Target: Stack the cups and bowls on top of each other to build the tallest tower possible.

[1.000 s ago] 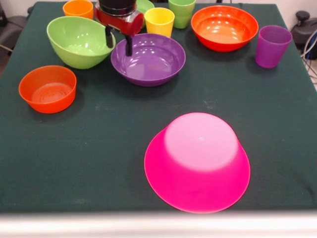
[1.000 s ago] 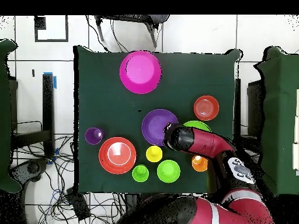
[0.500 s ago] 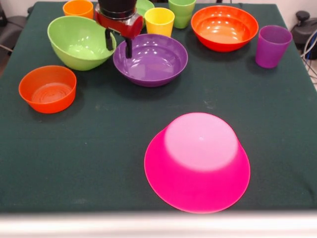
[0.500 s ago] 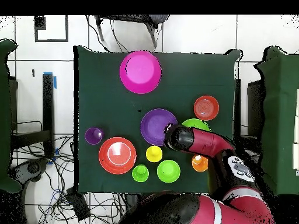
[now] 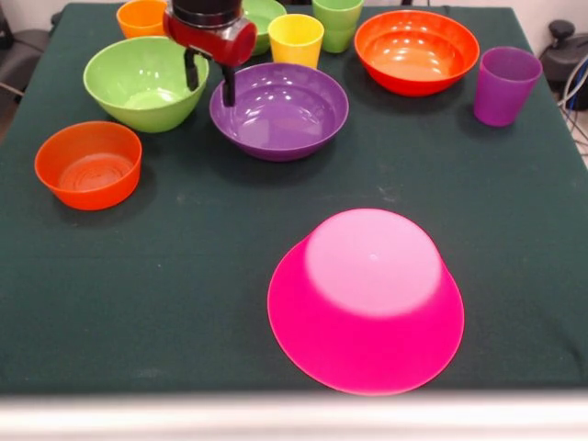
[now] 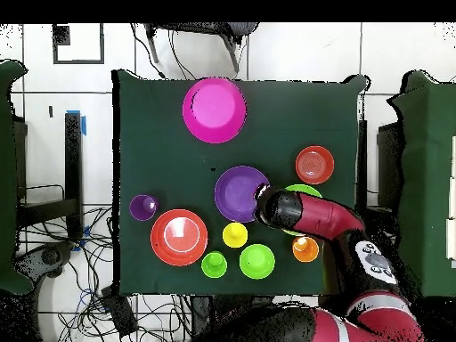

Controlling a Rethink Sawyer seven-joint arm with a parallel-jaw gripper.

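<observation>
I get bright, even light from above — soft, short shadows under the bowls on the dark green table [image 5: 184, 303]. The upturned pink bowl [image 5: 366, 299] has a washed-out pale patch on its flat top; the purple bowl [image 5: 278, 110] and the large orange-red bowl [image 5: 416, 50] show small white glints — focus is crisp throughout.

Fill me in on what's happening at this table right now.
A red and black robot arm has its hand open and empty, hanging between the light green bowl and the purple bowl, over the purple bowl's rim. No tower exists yet: the large pink bowl sits upside down alone at the near side, likely as the base. The two orange-red bowls and the cups stand separately on the table.
</observation>
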